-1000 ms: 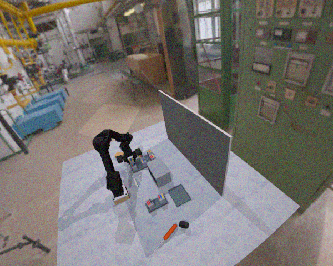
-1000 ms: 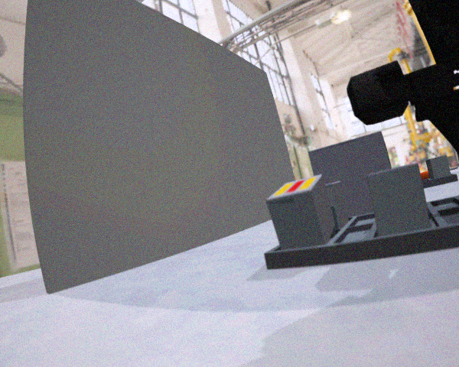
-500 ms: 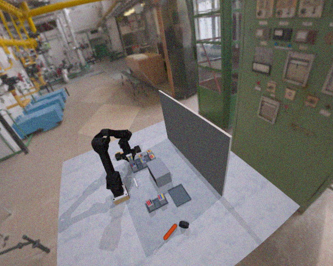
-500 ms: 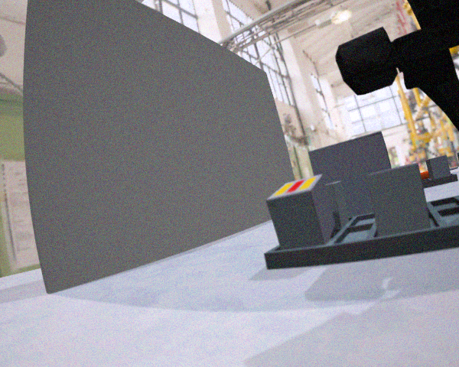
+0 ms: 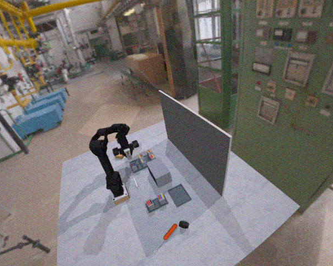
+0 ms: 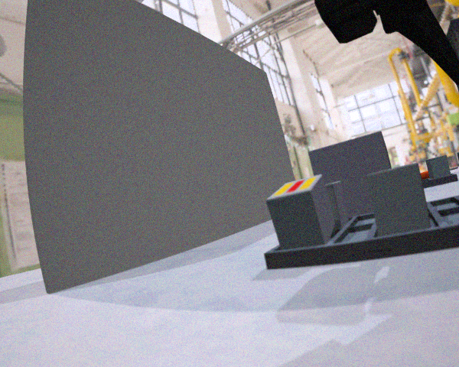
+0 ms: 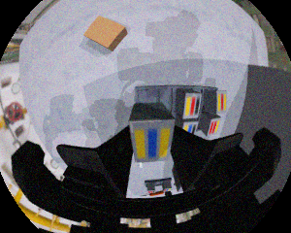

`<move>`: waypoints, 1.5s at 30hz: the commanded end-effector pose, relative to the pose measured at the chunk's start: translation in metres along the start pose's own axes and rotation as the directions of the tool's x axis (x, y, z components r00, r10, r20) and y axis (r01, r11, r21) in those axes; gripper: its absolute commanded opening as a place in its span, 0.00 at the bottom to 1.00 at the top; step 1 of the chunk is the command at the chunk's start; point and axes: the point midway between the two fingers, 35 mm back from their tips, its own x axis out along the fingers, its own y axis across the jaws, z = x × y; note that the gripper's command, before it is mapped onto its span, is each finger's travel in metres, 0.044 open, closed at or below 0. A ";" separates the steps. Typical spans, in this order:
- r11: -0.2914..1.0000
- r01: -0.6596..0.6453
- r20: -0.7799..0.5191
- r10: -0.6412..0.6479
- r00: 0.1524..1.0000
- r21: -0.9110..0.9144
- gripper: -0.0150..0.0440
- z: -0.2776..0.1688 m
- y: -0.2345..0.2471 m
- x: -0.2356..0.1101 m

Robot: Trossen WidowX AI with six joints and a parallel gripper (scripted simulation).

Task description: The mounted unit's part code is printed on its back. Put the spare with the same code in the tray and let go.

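My gripper (image 5: 127, 152) (image 7: 148, 126) is shut on a grey spare (image 5: 128, 154) (image 7: 152, 142) with a yellow-blue-yellow code on top. It holds the spare a little above the left end of the far spare rack (image 5: 137, 168) (image 6: 340, 252). Other spares stand in that rack, one of them marked yellow-red-yellow (image 6: 297, 209) and three more coded ones (image 7: 192, 105). The mounted unit (image 5: 160, 172) is a plain grey block right of the rack; its back is hidden. The flat dark tray (image 5: 178, 195) lies in front of it.
A tall grey panel (image 5: 195, 140) (image 6: 142, 150) stands behind the unit. A second rack (image 5: 156, 201) with two spares sits left of the tray. A brown block (image 5: 119, 156) (image 7: 106, 31), an orange screwdriver (image 5: 170, 231) and a black cap (image 5: 183, 224) lie on the table.
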 end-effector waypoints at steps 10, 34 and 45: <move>1.000 0.006 0.021 -0.006 1.000 0.003 0.25 0.000 0.003 -0.064; 0.999 0.013 0.022 -0.014 1.000 0.047 0.25 -0.045 -0.079 -0.076; 0.999 0.019 0.017 -0.020 1.000 0.051 0.25 -0.085 -0.120 -0.077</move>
